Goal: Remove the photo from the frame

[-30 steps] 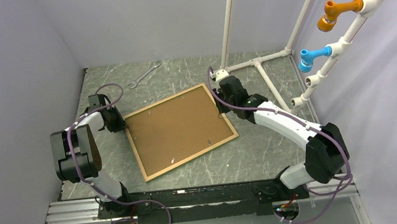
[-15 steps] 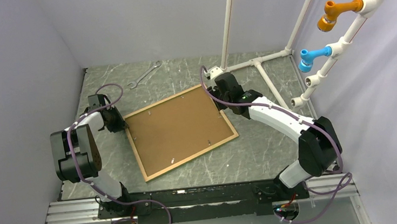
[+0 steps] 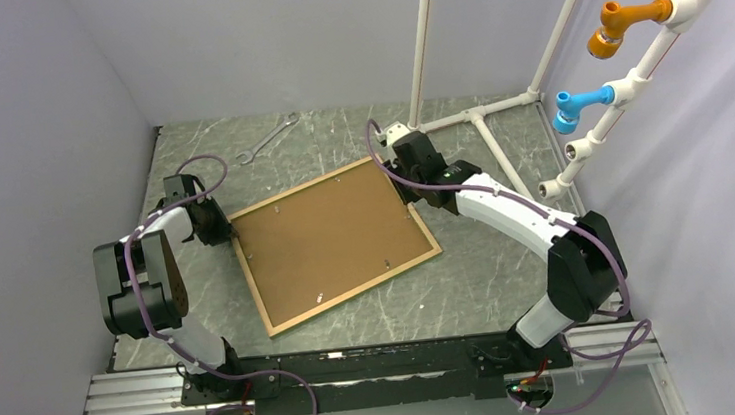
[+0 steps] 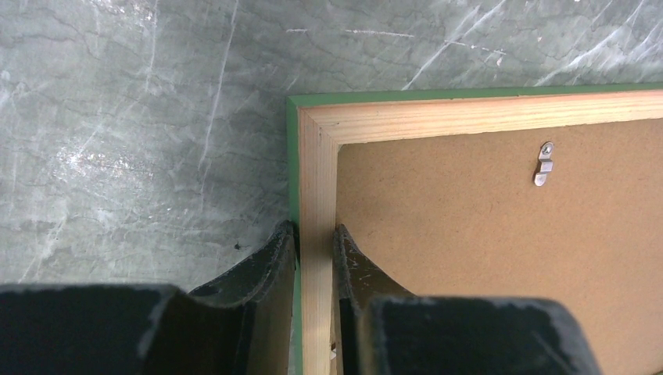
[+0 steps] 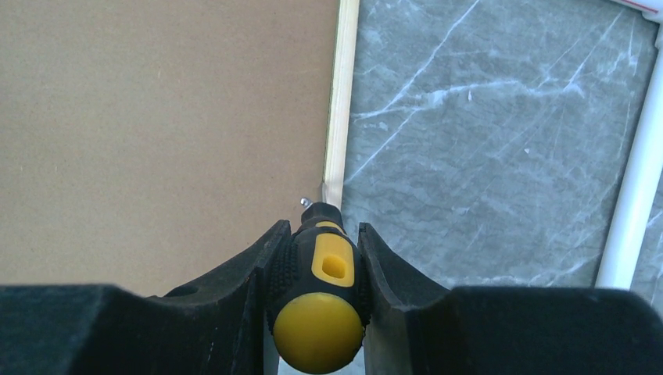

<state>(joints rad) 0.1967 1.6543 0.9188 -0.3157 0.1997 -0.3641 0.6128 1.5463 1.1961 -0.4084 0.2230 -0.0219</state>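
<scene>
Currently frame [image 3: 356, 292] lies back-up on table [image 3: 494, 267], brown backing board [image 3: 331, 236] in it; photo hidden, can't see it. Left gripper [image 4: 314, 242] is narrowed onto the frame's left rail near the far corner, one finger each side. Right gripper [image 5: 322, 234] is part-open, clamped on a yellow-black screwdriver [image 5: 319, 297], tip down at the right rail.

No text, label, brand or number can be read anywhere here
</scene>
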